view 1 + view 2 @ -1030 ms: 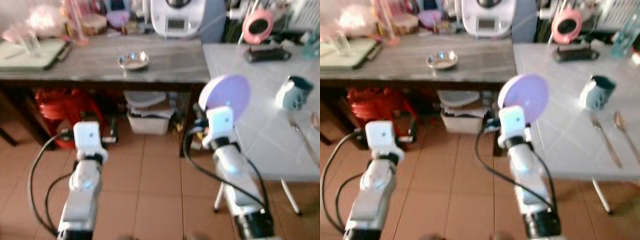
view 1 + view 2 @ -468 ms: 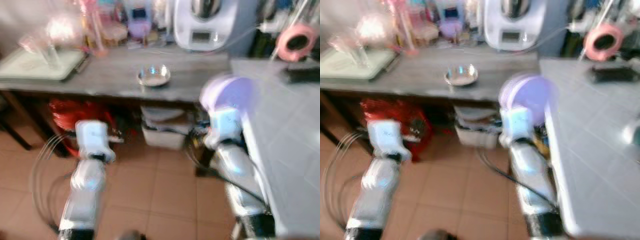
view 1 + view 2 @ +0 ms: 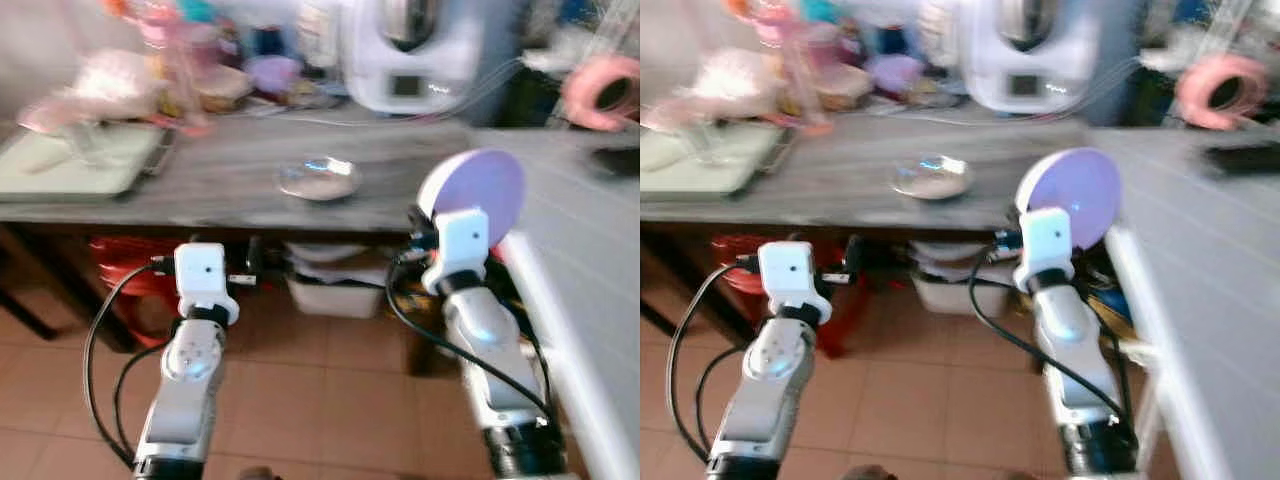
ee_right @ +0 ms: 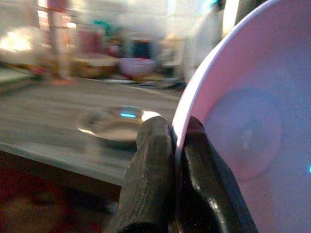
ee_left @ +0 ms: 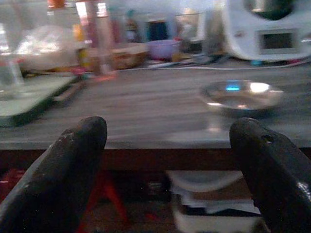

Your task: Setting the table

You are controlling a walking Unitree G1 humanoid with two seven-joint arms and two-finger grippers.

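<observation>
The right claw is clenched on the rim of a lilac plate, its two black fingers pinching the edge and holding the plate upright on edge in the air, raised before the front edge of a grey wood-grain tabletop and just beside the near corner of a white tiled tabletop on the robot's right. The left claw is released, its fingers spread wide and grasping nothing, held out low in front of the grey tabletop. On that tabletop a shallow shiny metal dish sits near the front edge, well apart from a pale green tray at the robot's left end. Behind the dish stand a white kitchen appliance and a blurred clutter of bottles and bowls. A pink ring-shaped object rests at the back of the white tabletop. Below the grey tabletop, a red plastic stool and a white bin stand on the terracotta floor tiles.
</observation>
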